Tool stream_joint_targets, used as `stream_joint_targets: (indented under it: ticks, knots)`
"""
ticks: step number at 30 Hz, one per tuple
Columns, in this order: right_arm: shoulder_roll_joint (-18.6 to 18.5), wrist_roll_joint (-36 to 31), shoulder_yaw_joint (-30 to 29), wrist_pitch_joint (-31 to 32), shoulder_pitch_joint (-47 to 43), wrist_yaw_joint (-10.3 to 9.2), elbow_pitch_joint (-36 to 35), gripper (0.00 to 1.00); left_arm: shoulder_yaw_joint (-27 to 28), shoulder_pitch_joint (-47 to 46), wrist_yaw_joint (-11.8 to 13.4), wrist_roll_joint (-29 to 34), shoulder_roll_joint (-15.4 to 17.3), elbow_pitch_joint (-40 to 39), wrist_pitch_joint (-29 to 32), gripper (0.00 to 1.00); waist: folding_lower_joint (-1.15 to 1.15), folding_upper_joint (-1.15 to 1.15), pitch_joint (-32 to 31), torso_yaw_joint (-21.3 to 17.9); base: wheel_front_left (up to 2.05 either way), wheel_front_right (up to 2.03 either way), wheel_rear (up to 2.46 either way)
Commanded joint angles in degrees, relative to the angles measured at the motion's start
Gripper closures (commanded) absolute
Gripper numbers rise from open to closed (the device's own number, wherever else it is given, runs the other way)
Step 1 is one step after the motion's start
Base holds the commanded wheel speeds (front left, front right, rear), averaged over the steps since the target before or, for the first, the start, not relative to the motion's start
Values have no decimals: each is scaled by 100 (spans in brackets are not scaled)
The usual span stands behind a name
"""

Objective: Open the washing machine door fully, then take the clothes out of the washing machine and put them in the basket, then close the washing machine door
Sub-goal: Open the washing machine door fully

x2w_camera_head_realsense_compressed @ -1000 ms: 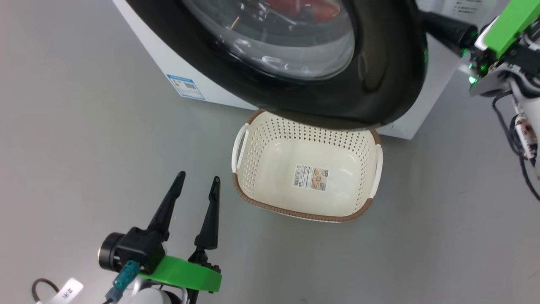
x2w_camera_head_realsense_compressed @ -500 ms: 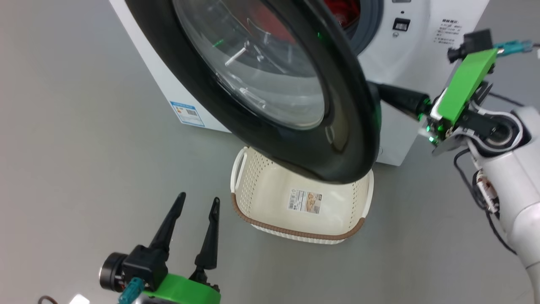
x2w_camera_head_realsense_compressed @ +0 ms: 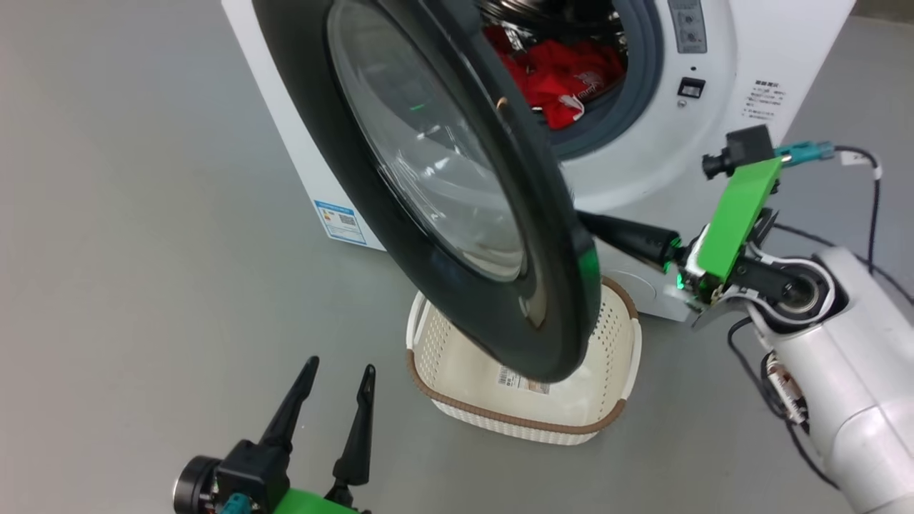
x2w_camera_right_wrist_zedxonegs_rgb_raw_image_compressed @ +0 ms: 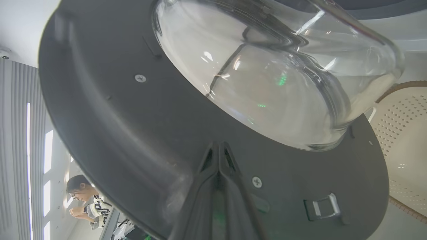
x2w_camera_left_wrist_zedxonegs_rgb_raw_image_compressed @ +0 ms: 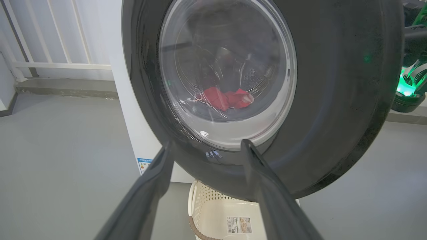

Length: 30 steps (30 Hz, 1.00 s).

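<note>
While the washing machine door (x2w_camera_head_realsense_compressed: 564, 300) hangs half open above the basket (x2w_camera_head_realsense_compressed: 514, 417) and the clothes (x2w_camera_head_realsense_compressed: 564, 71) lie in the drum (x2w_camera_head_realsense_compressed: 521, 8), we should push its inner face outward with our clenched right gripper (x2w_camera_right_wrist_zedxonegs_rgb_raw_image_compressed: 218, 148), left gripper (x2w_camera_head_realsense_compressed: 339, 370) splayed and empty.

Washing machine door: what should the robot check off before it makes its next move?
1. Door fully open: not ok, only part-way swung out.
2. Right gripper shut, tips against the door's inner face: ok.
3. Left gripper open and empty: ok.
4. Clothes inside the washing machine, in plain sight: ok.
5. Basket clear of the door's swing: cannot tell, the door's lower edge overlaps it.
</note>
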<state>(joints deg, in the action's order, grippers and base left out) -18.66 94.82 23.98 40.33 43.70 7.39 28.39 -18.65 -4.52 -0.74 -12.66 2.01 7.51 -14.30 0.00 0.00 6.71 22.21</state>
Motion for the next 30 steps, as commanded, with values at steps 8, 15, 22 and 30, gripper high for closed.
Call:
stream_joint_targets:
  ticks: [8,15,22,30]
  knots:
    - [338,-121,107,64,-409,10,-441,100,152,117,42,81,87,-75,-70,0,0,0,-228,225,0,0,0]
    - [502,-182,117,63,-645,10,-551,100,223,213,71,115,87,-37,-70,0,0,0,-356,405,0,0,0]
    - [654,-215,117,101,-824,10,-611,100,280,268,107,149,87,14,-70,0,0,0,-465,634,0,0,0]
    - [844,-282,165,167,-806,10,-607,100,429,345,179,166,87,-29,-70,0,0,0,-486,731,0,0,0]
